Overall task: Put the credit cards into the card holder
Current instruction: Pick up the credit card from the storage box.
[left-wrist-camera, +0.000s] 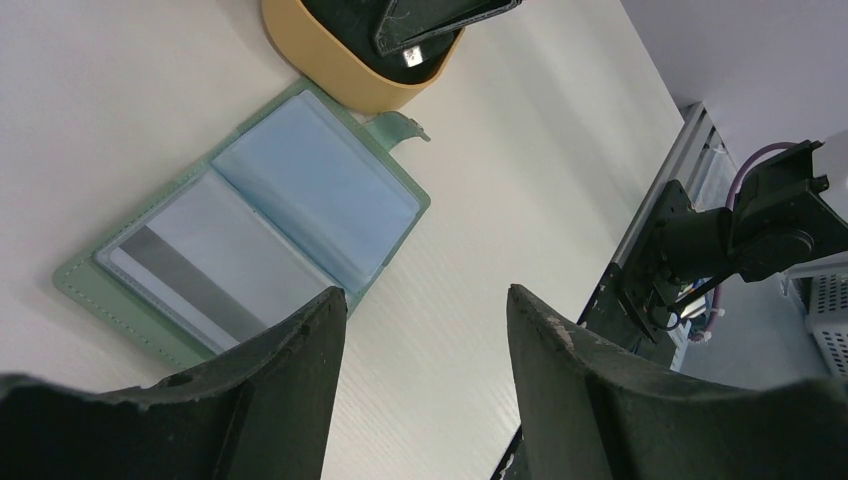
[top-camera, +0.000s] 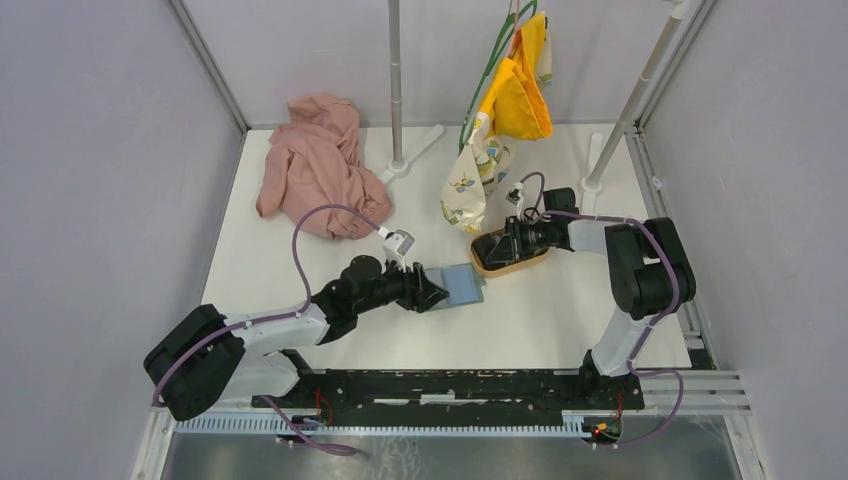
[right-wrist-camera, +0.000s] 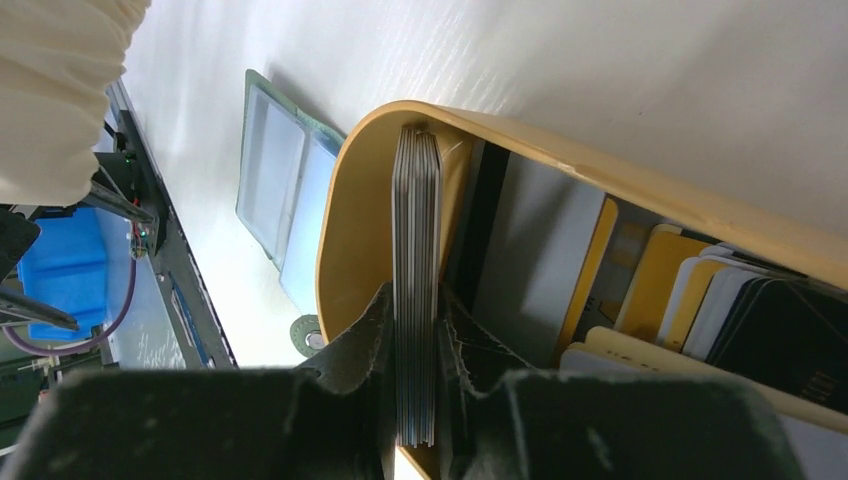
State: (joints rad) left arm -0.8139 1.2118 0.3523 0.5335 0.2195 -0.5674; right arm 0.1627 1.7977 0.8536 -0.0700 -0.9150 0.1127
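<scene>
The sage-green card holder lies open flat on the table, its clear pockets up; one pocket shows a pale card with a grey stripe. It also shows in the right wrist view. My left gripper is open and empty, its fingers just beside the holder's near edge. My right gripper is inside the oval wooden tray, shut on a stack of several credit cards held on edge. More cards lie loose in the tray.
The oval wooden tray sits right of the holder. A pink cloth lies at the back left. A pole stand and hanging yellow and patterned fabric stand behind the tray. A second pole base is at the back right.
</scene>
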